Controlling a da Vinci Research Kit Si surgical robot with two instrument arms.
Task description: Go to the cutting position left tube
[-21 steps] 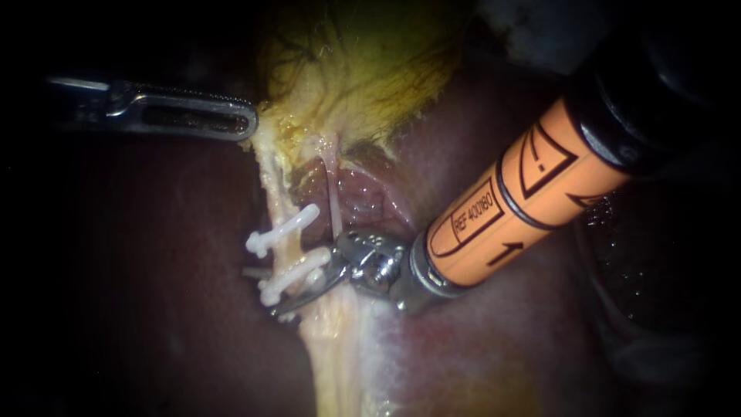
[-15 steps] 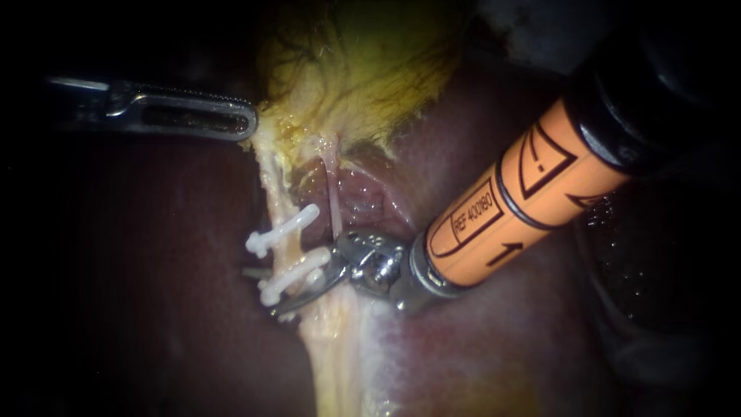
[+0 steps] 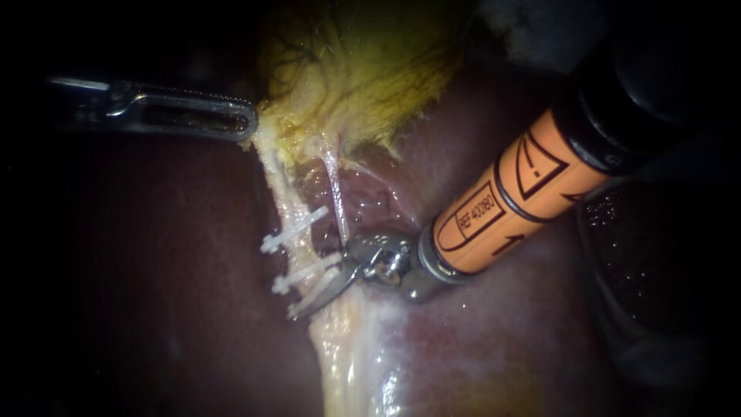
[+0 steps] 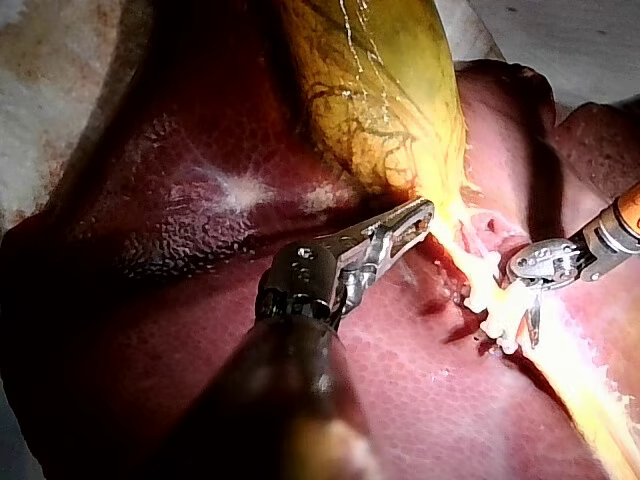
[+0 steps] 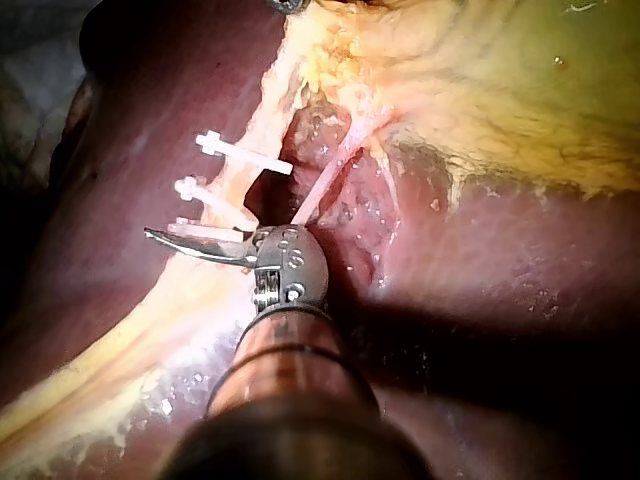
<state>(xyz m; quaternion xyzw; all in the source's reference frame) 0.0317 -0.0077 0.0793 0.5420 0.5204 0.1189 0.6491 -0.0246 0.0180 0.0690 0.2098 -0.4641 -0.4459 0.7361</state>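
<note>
The pale left tube (image 3: 282,193) runs down from the yellow gallbladder (image 3: 363,69) and carries white clips (image 3: 293,229), with another clip (image 3: 305,274) below. My right instrument (image 3: 320,292), on an orange shaft, lays its thin blades across this tube just below the lower clip, with a narrow gap between them. In the right wrist view the blades (image 5: 195,243) lie beside the lowest clip (image 5: 205,230). A thin pink right tube (image 3: 336,197) runs beside the wrist. My left instrument (image 3: 248,123) is shut on the gallbladder's neck and holds it taut; its jaws (image 4: 418,215) also show in the left wrist view.
Dark red liver (image 3: 154,293) lies all around the tubes. A raw pink hollow (image 3: 363,201) opens between the two tubes. The right instrument's thick orange shaft (image 3: 509,201) fills the upper right.
The right instrument's blades and wrist have shifted slightly right, and the tube has moved with them. The clips now show thinner, turned more edge-on. The left instrument has stayed put.
</note>
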